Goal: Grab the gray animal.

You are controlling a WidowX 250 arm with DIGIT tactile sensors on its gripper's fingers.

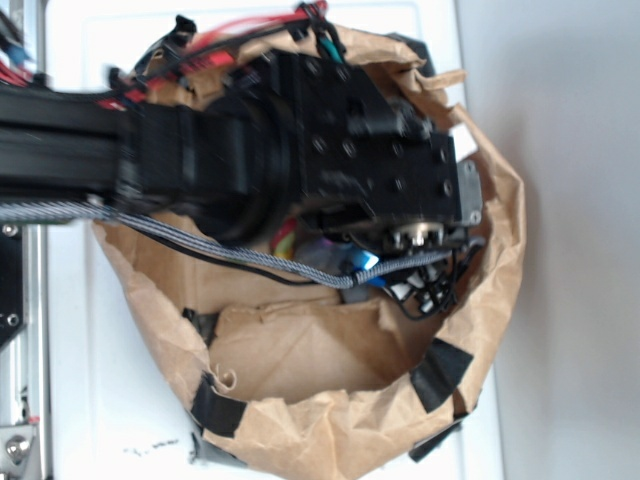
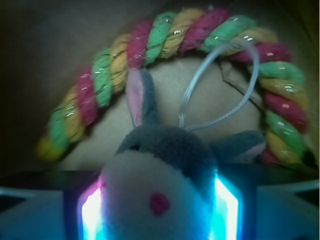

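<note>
gray animal sat pressed between the gripper pads, jaws closed on its muzzle, probably to lift it from the rope arch.

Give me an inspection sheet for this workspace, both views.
Surface: brown paper bag with rolled rim and black tape, on a white top.
Job's things: gray animal, muzzle toward the wrist camera, one ear up.
Clutter: red-yellow-green rope arch behind the animal; pale loop cord.
End effector: lit pads flank the animal's muzzle; closure cannot be told.
Cables: braided cable and black wires hang off the arm into the bag.
Surroundings: metal rail at the left edge.
</note>
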